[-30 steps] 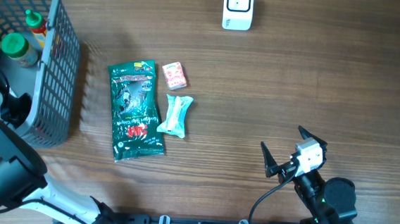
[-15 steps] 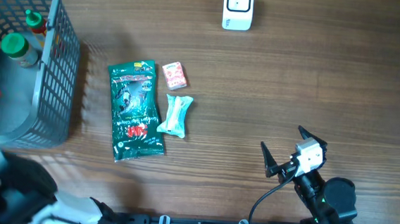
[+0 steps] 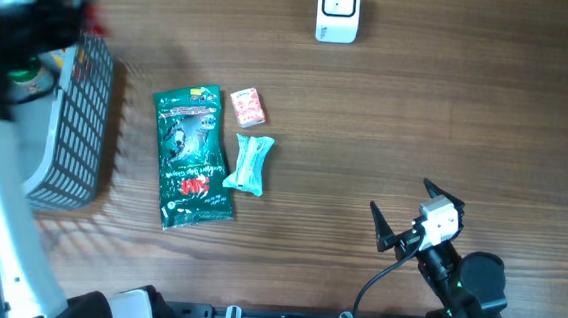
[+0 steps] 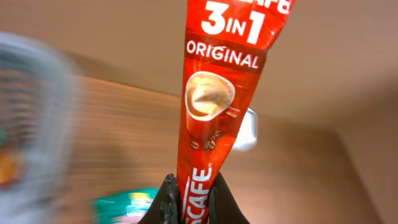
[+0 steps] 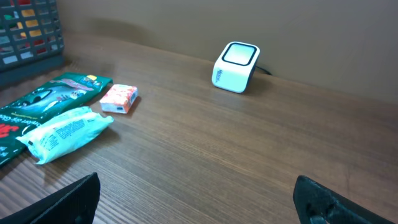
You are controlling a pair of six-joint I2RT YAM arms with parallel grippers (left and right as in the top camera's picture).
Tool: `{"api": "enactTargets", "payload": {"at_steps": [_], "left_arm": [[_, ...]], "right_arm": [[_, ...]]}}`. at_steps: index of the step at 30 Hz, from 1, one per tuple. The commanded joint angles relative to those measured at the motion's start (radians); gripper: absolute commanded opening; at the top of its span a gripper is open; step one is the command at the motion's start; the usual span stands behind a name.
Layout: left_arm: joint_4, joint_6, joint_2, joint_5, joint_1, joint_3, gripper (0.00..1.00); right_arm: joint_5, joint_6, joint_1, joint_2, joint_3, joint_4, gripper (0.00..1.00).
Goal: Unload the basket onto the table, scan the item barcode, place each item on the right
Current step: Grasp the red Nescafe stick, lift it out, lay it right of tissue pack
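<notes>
Left gripper point(image 4: 189, 202) clamps one Nescafe stick sachet point(image 4: 217, 124), long axis straight out from its grip, crossing the single scanner point(image 4: 250, 127); right gripper point(image 5: 196, 194) gapes wide.

The coffee sachet point(image 4: 217, 124) is a long, narrow red stick pack printed "3 IN 1 ORIGINAL" in white above a picture of a coffee cup and a few beans. It stands upright and lifted off the tabletop point(image 3: 417, 118), its lower end pinched between the closed fingers of the left pincer point(image 4: 191, 200). The scanner point(image 3: 336, 12) is a small white box with rounded corners and a pale window on its top face; it sits on the tabletop near the far edge, and in the left wrist view it shows partly behind the sachet.
</notes>
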Motion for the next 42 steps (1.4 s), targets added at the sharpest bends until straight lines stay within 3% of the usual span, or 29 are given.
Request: {"api": "enactTargets", "payload": {"at_steps": [1, 8, 16, 22, 30, 36, 42], "left_arm": [[-0.005, 0.029, 0.053, -0.006, -0.247, -0.014, 0.04], [-0.004, 0.002, 0.247, -0.234, -0.634, -0.014, 0.04], [-0.008, -0.241, 0.523, -0.450, -0.879, -0.014, 0.04], [-0.018, -0.505, 0.669, -0.501, -0.909, -0.014, 0.04], [-0.038, -0.736, 0.738, -0.622, -0.900, -0.083, 0.04], [-0.011, -0.824, 0.738, -0.675, -0.897, -0.240, 0.04], [-0.030, -0.744, 0.700, -0.763, -0.893, -0.273, 0.04]], "right_arm": [[-0.013, -0.005, -0.003, -0.011, 0.008, 0.002, 1.00], [-0.013, -0.005, -0.003, -0.011, 0.008, 0.002, 1.00], [-0.013, -0.005, -0.003, -0.011, 0.008, 0.002, 1.00], [-0.013, -0.005, -0.003, -0.011, 0.008, 0.002, 1.00], [-0.013, -0.005, -0.003, -0.011, 0.008, 0.002, 1.00], [-0.013, -0.005, -0.003, -0.011, 0.008, 0.002, 1.00], [-0.013, -0.005, -0.003, -0.011, 0.008, 0.002, 1.00]]}}
